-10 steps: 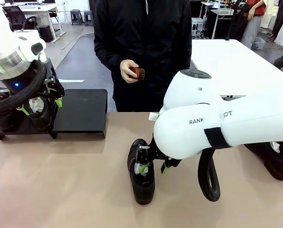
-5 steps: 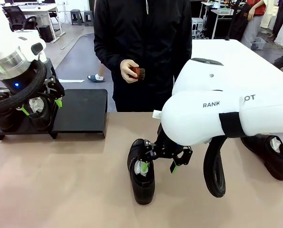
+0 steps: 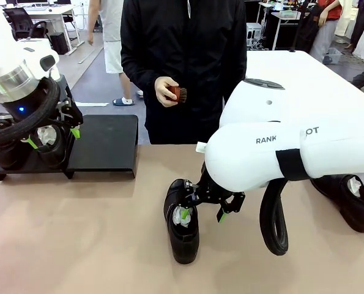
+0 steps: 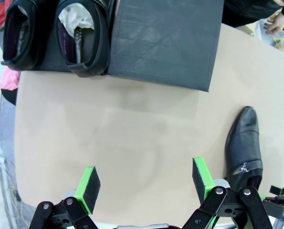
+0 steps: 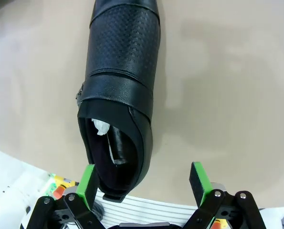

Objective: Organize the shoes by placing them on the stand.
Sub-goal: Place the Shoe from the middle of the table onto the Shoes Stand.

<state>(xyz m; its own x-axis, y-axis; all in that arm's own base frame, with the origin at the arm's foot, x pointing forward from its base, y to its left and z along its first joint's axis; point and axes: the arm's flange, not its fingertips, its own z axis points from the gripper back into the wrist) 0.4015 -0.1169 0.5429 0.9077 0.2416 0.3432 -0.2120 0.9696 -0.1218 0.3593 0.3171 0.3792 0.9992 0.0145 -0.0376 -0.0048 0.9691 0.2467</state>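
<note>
One black shoe (image 3: 183,225) lies in the middle of the tan table, toe away from me. My right gripper (image 3: 203,213) hovers at its heel end, open and gripping nothing. In the right wrist view the shoe (image 5: 122,86) runs up from between the spread green fingers (image 5: 88,183) of the right gripper (image 5: 144,183). The black stand (image 3: 105,142) sits at the far left with two shoes (image 3: 47,146) on its left part. My left gripper (image 3: 53,138) hangs open over the table in front of them. From the left wrist view I see that pair of shoes (image 4: 82,36), the stand (image 4: 165,43) and the left gripper (image 4: 146,183).
Another black shoe (image 3: 347,205) lies at the table's right edge, partly behind my right arm. A person in black stands at the far side with a small reddish-brown brush (image 3: 177,94) in one hand. A white table (image 3: 304,73) stands behind on the right.
My right gripper has opened wider over the middle shoe's heel and its arm has risen slightly, uncovering a little more of the shoe at the right. The middle shoe and my left arm have not moved.
</note>
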